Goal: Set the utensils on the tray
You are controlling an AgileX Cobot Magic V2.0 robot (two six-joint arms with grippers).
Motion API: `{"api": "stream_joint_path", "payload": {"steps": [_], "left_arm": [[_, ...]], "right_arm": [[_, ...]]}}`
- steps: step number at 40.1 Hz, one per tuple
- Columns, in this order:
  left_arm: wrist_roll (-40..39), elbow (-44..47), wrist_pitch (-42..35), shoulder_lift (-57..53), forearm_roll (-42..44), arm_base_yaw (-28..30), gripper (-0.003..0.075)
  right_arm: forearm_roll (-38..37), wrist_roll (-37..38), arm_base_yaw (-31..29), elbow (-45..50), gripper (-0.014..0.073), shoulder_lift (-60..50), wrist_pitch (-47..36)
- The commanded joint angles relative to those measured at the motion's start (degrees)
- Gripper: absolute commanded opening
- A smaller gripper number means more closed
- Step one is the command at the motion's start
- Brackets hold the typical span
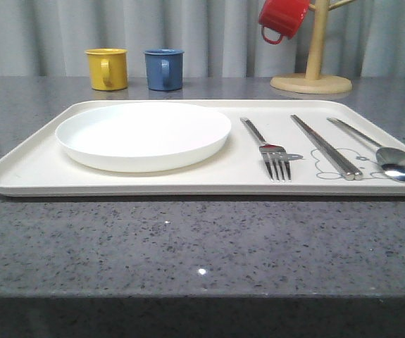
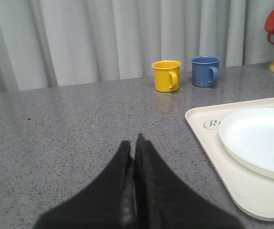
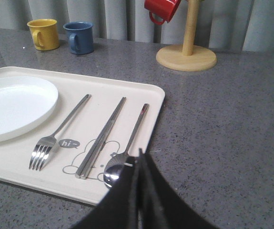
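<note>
Front view: you see the tray (image 1: 33,169) on the grey table (image 1: 202,246), with the white plate (image 1: 143,134) on its left half and, to the right of the plate, the fork (image 1: 267,149), the chopsticks (image 1: 325,146) and the spoon (image 1: 382,153) lying side by side in that order, apart from one another; the tray's right end is cut off by the frame. Left wrist view: your left gripper (image 2: 136,143) has its fingers pressed together with nothing between them, over bare table, well apart from the tray's corner (image 2: 208,125); the script there is half hidden by the plate. Right wrist view: your right gripper (image 3: 140,155) is likewise closed and empty, its tip just beside the spoon's bowl (image 3: 114,174), partly covering it.
</note>
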Motion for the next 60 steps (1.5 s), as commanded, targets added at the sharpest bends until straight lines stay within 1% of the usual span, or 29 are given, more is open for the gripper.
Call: {"api": "stream_joint_path", "payload": {"steps": [1, 8, 13, 19, 21, 24, 29, 30, 31, 60], "left_arm": [[-0.5, -1.6, -4.8, 0.7, -0.7, -0.5, -0.0018], [-0.5, -1.4, -4.9, 0.7, -0.6, -0.5, -0.0018], [-0.5, 1.7, -7.0, -1.8, -0.6, 0.8, -0.0018], [-0.5, 9.0, -13.7, -6.7, -0.6, 3.8, -0.0018], [-0.5, 11.9, -17.4, -6.2, -0.6, 4.6, -0.0018], [-0.5, 15.5, -20.9, -6.3, -0.6, 5.2, -0.0018], [-0.5, 20.2, -24.3, -6.4, -0.8, 5.2, -0.0018], [-0.5, 20.1, -22.0, -6.4, -0.8, 5.2, -0.0018], [-0.5, 20.0, -21.3, -6.4, -0.8, 5.2, -0.0018], [-0.5, 20.1, -21.2, -6.4, -0.8, 5.2, -0.0018]], "right_arm": [[-0.4, -0.4, 0.1, -1.4, -0.0068, 0.4, -5.0], [-0.4, -0.4, 0.1, -1.4, -0.0068, 0.4, -5.0], [-0.4, -0.4, 0.1, -1.4, -0.0068, 0.4, -5.0], [-0.4, -0.4, 0.1, -1.4, -0.0068, 0.4, -5.0], [-0.4, -0.4, 0.1, -1.4, -0.0068, 0.4, -4.9], [-0.4, -0.4, 0.1, -1.4, -0.0068, 0.4, -4.9], [-0.4, -0.4, 0.1, -1.4, -0.0068, 0.4, -4.9], [-0.4, -0.4, 0.1, -1.4, -0.0068, 0.4, -4.9], [-0.4, -0.4, 0.1, -1.4, -0.0068, 0.4, -4.9], [-0.4, -0.4, 0.1, -1.4, -0.0068, 0.4, -4.9]]}}
